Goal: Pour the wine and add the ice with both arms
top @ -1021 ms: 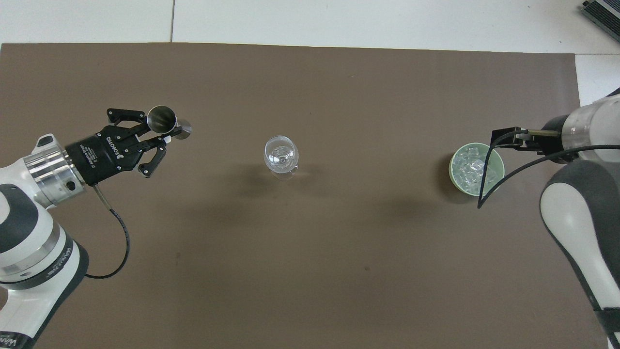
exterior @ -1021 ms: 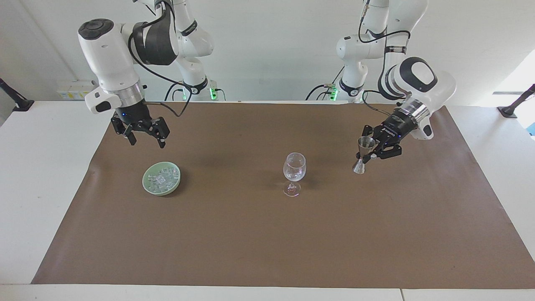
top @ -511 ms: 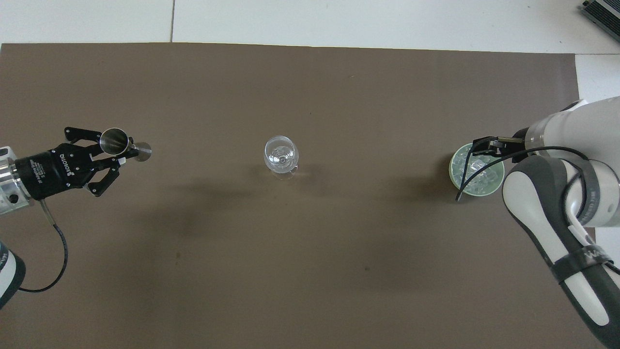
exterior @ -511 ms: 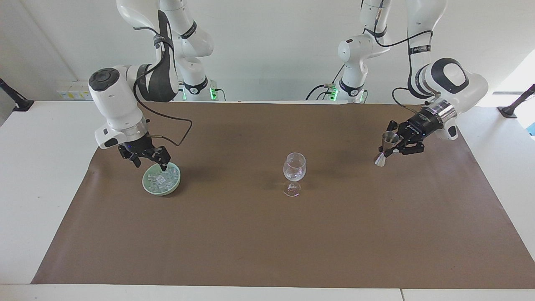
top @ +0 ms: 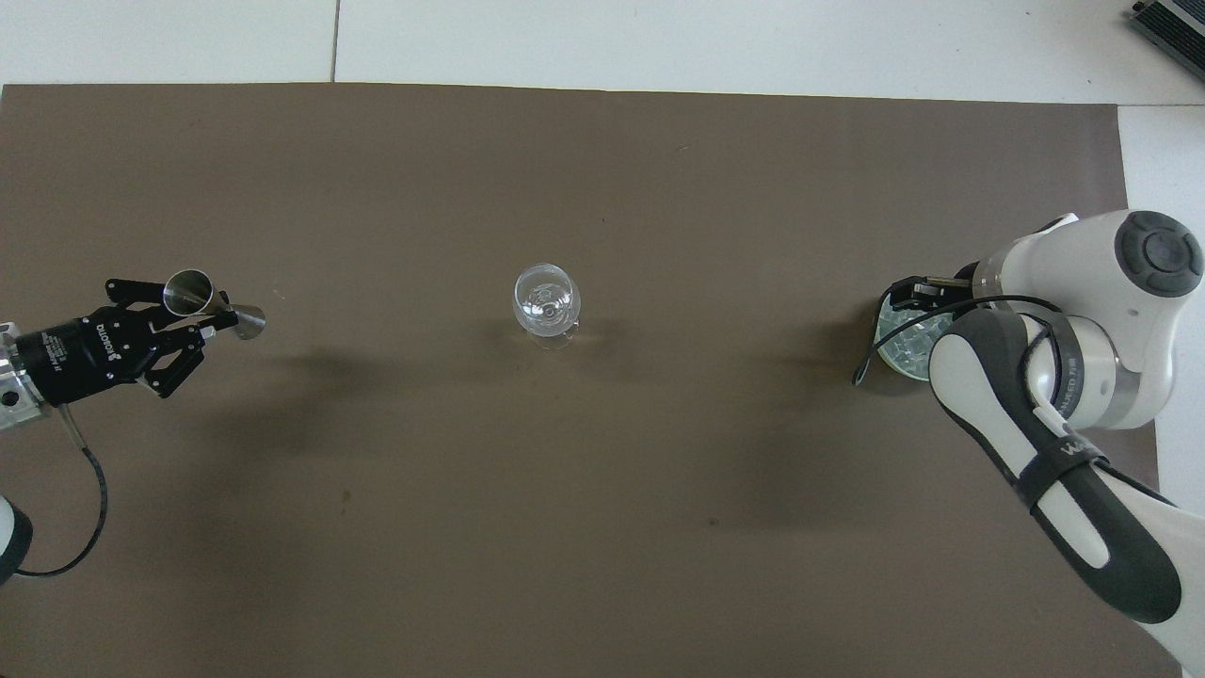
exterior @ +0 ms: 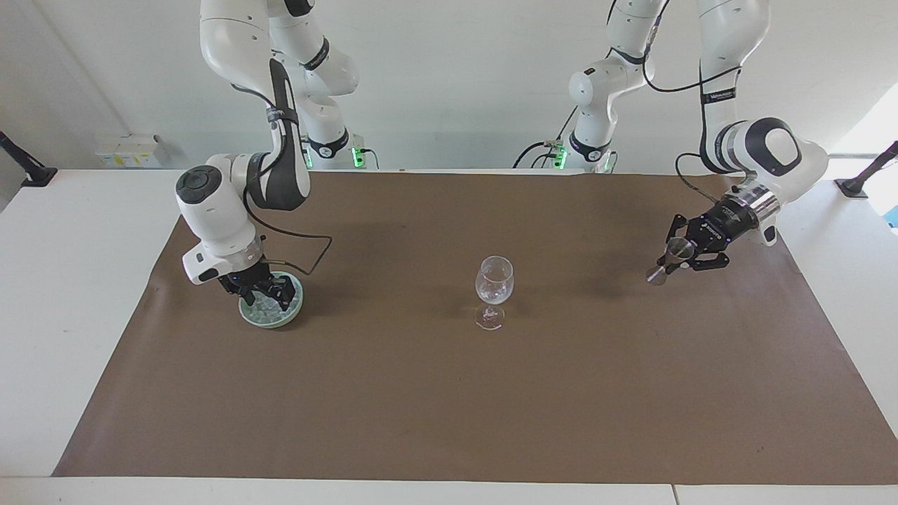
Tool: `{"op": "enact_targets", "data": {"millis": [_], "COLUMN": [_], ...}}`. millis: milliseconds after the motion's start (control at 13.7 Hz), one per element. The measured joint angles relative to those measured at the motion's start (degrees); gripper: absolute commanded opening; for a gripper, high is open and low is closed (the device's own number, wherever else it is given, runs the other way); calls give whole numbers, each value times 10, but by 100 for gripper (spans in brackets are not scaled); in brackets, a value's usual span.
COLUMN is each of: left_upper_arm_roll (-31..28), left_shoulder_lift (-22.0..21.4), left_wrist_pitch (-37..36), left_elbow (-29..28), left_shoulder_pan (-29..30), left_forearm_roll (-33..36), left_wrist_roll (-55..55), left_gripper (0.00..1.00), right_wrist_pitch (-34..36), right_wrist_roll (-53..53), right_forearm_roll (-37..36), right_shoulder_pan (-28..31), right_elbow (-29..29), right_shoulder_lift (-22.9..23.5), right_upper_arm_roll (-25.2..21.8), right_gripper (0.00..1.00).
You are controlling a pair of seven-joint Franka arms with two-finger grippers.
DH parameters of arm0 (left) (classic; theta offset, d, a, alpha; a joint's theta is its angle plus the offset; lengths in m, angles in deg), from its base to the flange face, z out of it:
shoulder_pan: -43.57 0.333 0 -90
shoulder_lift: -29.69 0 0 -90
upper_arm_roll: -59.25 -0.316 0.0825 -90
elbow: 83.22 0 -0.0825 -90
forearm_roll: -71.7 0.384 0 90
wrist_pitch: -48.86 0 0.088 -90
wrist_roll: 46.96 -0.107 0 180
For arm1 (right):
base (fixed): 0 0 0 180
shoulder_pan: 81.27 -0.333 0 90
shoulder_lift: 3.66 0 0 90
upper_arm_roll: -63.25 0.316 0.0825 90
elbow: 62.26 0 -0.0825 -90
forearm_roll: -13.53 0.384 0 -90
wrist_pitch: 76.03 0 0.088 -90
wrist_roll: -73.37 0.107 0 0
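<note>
A clear stemmed wine glass (exterior: 494,284) stands upright at the middle of the brown mat; it also shows in the overhead view (top: 546,301). A green bowl (exterior: 275,322) holds the ice (exterior: 269,309), a heap of small clear cubes, toward the right arm's end. My right gripper (exterior: 263,297) is down in the bowl, fingers spread among the cubes. In the overhead view the right arm covers most of the bowl (top: 878,331). My left gripper (exterior: 671,261) is shut on a tilted steel jigger (exterior: 678,245), well above the mat at the left arm's end; the jigger also shows in the overhead view (top: 188,291).
The brown mat (exterior: 449,407) covers most of the white table (exterior: 70,280). A cable (exterior: 316,256) loops from the right wrist beside the bowl.
My right gripper has come down from above the mat into the bowl of ice. My left gripper has carried the jigger away from the glass toward the left arm's end and lower.
</note>
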Motion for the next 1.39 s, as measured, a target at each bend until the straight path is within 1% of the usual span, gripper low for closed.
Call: {"op": "enact_targets", "data": {"millis": [73, 219, 365, 511, 584, 802, 875, 948, 1167, 1240, 1313, 1386], "left_upper_arm_roll": [0, 0, 0, 1, 2, 2, 1, 1, -1, -1, -1, -1], "left_shoulder_lift": [12, 35, 54, 72, 80, 90, 92, 94, 98, 100, 103, 107], "left_wrist_pitch": [-2, -6, -6, -6, -7, -6, -6, -6, -6, -5, -5, -5], "left_elbow": [-1, -4, -4, -4, -4, -3, -3, -3, -2, -1, 1, 5], "left_shoulder_pan": [7, 15, 17, 17, 17, 18, 19, 20, 22, 23, 24, 25], "left_forearm_roll": [0, 0, 0, 0, 0, 0, 0, 0, 0, 0, 1, 1], "left_wrist_roll": [0, 0, -4, -39, -53, -63, -63, -63, -63, -64, -65, -66], "left_gripper": [0, 0, 0, 0, 0, 0, 0, 0, 0, 0, 0, 0], "right_wrist_pitch": [0, 7, 28, 35, 35, 26, 14, 4, -7, -7, -7, -7], "right_wrist_roll": [0, -10, -16, -18, -20, -30, -31, -33, -39, -39, -39, -40], "right_forearm_roll": [0, 0, 0, 0, 0, 0, 0, 0, 0, 0, 0, 0], "right_shoulder_pan": [0, 0, 0, 0, 0, 3, 6, 9, 14, 15, 15, 15], "right_elbow": [0, 0, 0, 0, 0, -1, -3, -7, -24, -26, -27, -28], "right_shoulder_lift": [0, -2, -10, -15, -15, -15, -15, -14, -14, -14, -14, -14], "right_upper_arm_roll": [0, 0, 0, 0, 0, -1, -1, -1, -1, -1, -1, -1], "right_gripper": [70, 69, 70, 63, 63, 63, 61, 56, 56, 54, 43, 23]}}
